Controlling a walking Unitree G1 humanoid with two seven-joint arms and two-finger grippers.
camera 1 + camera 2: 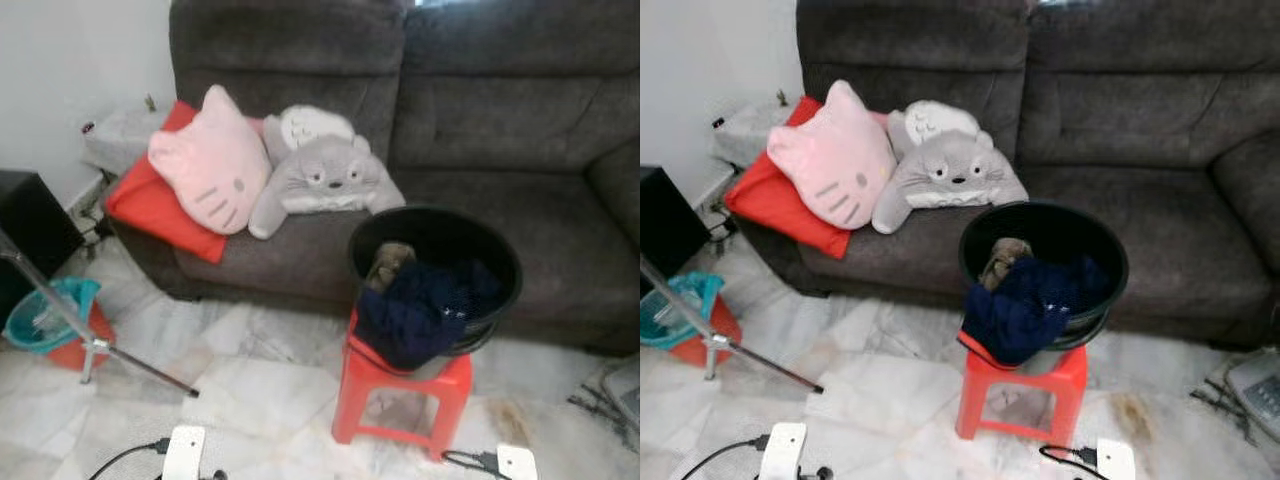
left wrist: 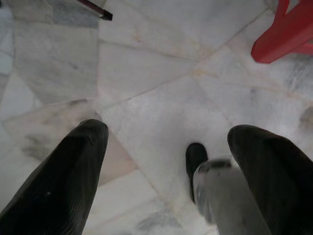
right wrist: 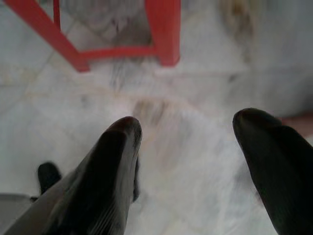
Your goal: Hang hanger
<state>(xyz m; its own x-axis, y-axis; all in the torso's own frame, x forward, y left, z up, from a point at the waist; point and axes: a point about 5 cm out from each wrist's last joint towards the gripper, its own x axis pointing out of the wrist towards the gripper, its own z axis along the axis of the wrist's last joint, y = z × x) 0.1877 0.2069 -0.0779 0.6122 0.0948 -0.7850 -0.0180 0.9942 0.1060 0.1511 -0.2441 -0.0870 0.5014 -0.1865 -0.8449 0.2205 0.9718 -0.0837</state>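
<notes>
A round black plastic basin [image 1: 500, 262] is seen on a small red plastic stool [image 1: 400, 395] standing on the pale marble floor [image 1: 250, 390], directly in front of a dark grey fabric sofa [image 1: 480, 120]. A dark navy garment [image 1: 425, 310] is draped over the basin's near rim, with a brownish item [image 1: 390, 262] tucked behind it. On the sofa a pink cat-face cushion [image 1: 210, 165], a grey plush toy [image 1: 325, 175] and a red cushion [image 1: 150, 205] are piled together. A thin metal stand leg [image 1: 130, 362] slants across the floor at the robot's left, beside a teal tub [image 1: 45, 315].

No hanger can be made out among the laundry or elsewhere, so its position cannot be told.

The left gripper [image 2: 166, 161] is held low over bare floor with its two black fingers spread wide and nothing between them; the right gripper [image 3: 188, 156] is likewise parted and empty, just short of the stool's legs.

The step in hand is judged to be a search and approach. It would be done well if the basin were closed on squarely, the contents inspected before any reach, and the stool left unbumped, since the basin overhangs its seat and could be tipped.
</notes>
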